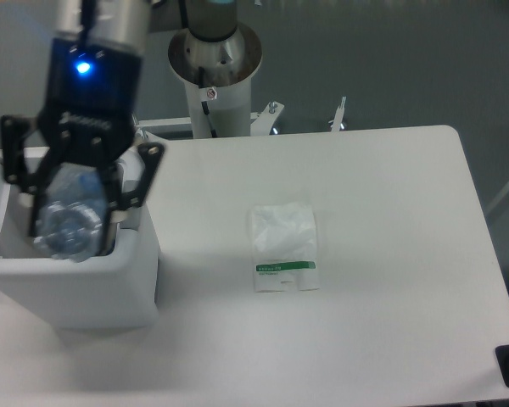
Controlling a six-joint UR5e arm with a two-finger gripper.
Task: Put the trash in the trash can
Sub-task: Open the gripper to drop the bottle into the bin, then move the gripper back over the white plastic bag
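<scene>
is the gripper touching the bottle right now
Touching. The camera view shows the gripper fingers closed around the bottle over the bin.

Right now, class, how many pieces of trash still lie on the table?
1. The flat packet lies on the table. The crushed bottle is held between the gripper's fingers over the open bin, not on the table.
</scene>
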